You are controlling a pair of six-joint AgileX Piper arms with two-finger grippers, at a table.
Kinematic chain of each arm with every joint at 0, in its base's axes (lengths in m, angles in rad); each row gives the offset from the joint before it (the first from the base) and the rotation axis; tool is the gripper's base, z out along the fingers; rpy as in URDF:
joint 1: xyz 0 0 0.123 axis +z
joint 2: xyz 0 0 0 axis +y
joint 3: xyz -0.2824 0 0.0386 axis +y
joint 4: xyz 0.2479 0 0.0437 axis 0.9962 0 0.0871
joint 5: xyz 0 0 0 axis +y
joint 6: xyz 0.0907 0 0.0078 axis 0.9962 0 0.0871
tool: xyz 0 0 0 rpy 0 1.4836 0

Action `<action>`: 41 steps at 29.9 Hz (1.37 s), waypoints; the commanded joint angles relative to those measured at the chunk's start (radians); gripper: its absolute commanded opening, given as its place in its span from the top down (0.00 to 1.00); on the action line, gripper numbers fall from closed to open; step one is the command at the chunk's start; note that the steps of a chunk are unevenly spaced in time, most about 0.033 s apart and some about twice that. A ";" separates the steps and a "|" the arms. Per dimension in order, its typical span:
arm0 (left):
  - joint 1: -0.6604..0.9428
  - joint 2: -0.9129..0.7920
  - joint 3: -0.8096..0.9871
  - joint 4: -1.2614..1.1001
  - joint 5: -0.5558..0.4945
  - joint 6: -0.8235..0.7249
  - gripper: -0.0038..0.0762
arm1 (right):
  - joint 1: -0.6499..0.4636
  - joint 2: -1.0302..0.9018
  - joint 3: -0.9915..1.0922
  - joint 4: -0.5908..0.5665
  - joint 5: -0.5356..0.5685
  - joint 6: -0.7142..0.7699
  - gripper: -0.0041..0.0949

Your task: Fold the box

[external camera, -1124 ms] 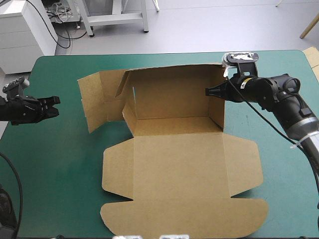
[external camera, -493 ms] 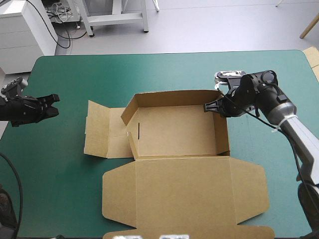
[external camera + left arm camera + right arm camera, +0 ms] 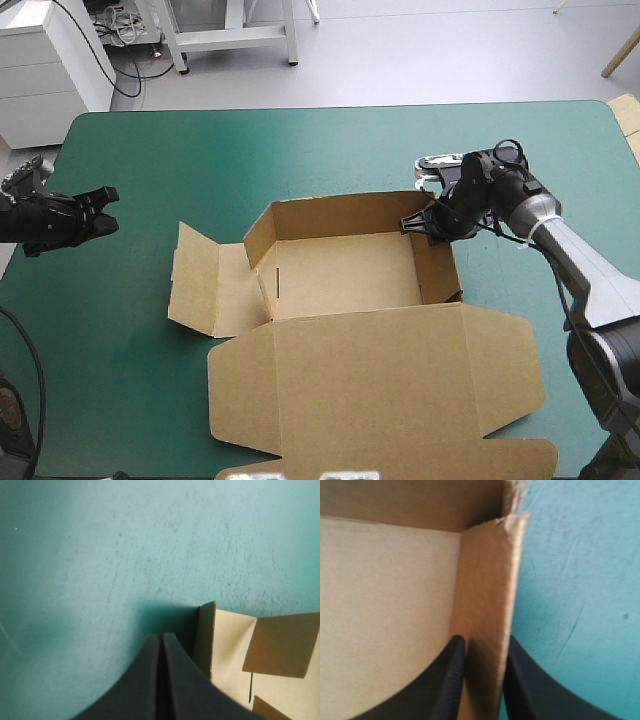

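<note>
Fingers of the right gripper (image 3: 418, 225) (image 3: 485, 645) are partly open and opening around the right wall of the box (image 3: 350, 270), near the tray's far right corner. One black finger is inside the tray and the other outside, with the brown board loose between them. In the right wrist view the right wall (image 3: 487, 580) stands upright, and its top corner is rough and slightly frayed.

The left gripper (image 3: 108, 210) (image 3: 161, 637) is fully closed, its fingers meeting in one pointed arch with nothing between them. It sits by the desk's left edge, apart from the box, with an upright edge of board (image 3: 225, 640) just ahead and to one side.

The box stands at the middle of the desk (image 3: 300, 150) on the matte teal-green cover as an open tray of plain brown board. Its far, right and left walls are raised. The lid (image 3: 370, 380) lies flat toward the near edge, broad, with rounded tabs on both sides. A side flap (image 3: 205, 290) spreads out from the tray's left wall, its outer panel tilted up.
</note>
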 commanded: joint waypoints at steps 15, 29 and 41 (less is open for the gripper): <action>0.001 -0.039 -0.026 -0.041 -0.031 -0.008 0.96 | 0.000 -0.152 -0.277 0.009 0.136 0.019 0.05; 0.001 -0.039 -0.026 -0.029 -0.038 -0.048 0.96 | 0.000 -0.442 -0.261 -0.032 0.138 0.055 0.05; 0.001 -0.039 -0.026 -0.029 -0.037 -0.048 0.96 | 0.000 -0.449 -0.023 -0.018 0.136 0.077 0.05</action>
